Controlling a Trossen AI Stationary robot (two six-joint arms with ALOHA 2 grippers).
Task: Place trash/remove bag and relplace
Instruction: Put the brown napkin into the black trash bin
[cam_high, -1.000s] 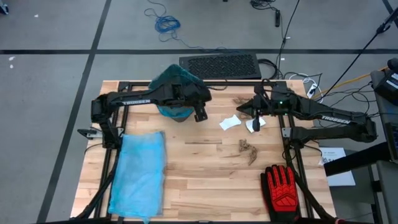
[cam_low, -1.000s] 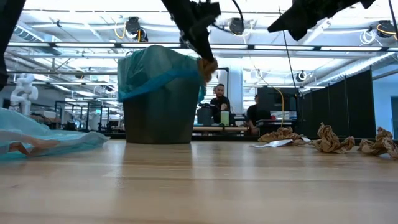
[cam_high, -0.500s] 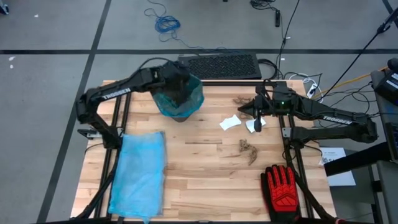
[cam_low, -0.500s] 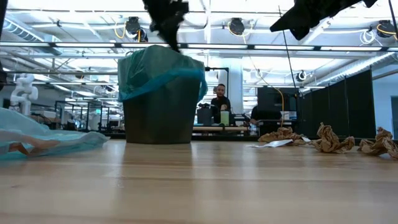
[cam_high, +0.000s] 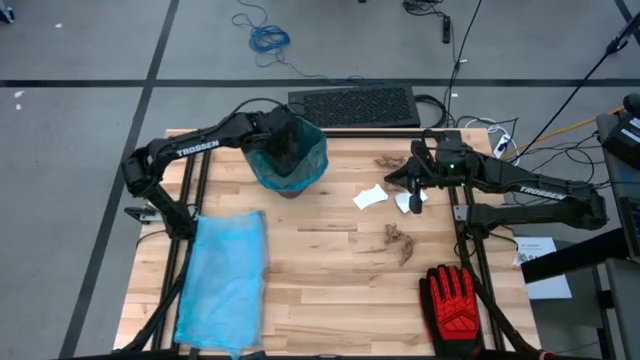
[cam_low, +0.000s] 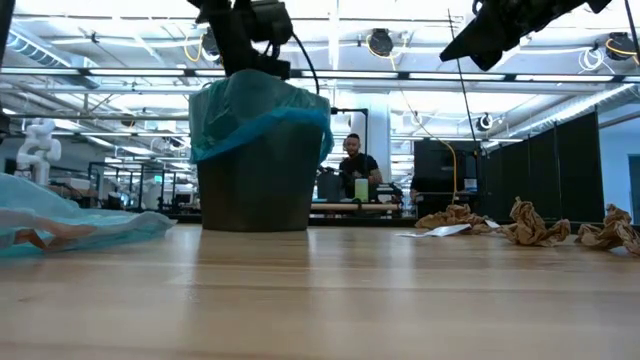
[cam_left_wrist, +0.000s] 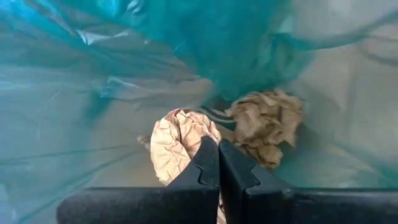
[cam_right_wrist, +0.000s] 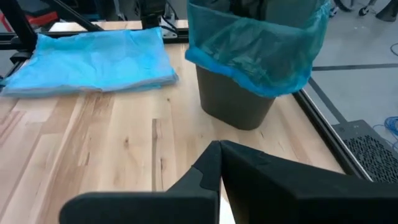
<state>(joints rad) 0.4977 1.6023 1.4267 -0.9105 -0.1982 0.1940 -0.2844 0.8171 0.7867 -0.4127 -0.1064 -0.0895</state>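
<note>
A dark grey bin lined with a teal bag stands at the table's far side. My left gripper is shut on a pale brown crumpled scrap of trash and reaches into the bag's mouth. A darker brown scrap lies in the bag. My right gripper hangs shut and empty above the table's right part, over a white scrap. More trash lies on the wood: a white piece and brown scraps. My left gripper pinches the pale brown scrap between its two shut fingers, at the scrap's side next to the fingertips. The fingers slant down from above into the bag's mouth. The scrap hangs at the fingertips inside the bag, near the darker scrap.
A folded light blue bag lies flat at the table's near left. A red-and-black glove lies at the near right. Brown scraps show at the right in the low view. People sit in the room beyond the table.
My left gripper, still shut on the brown scrap, has swung from beside the bin's right side toward the table's far left, over the bin, and dipped down into the bag's mouth. My right arm has kept still.
</note>
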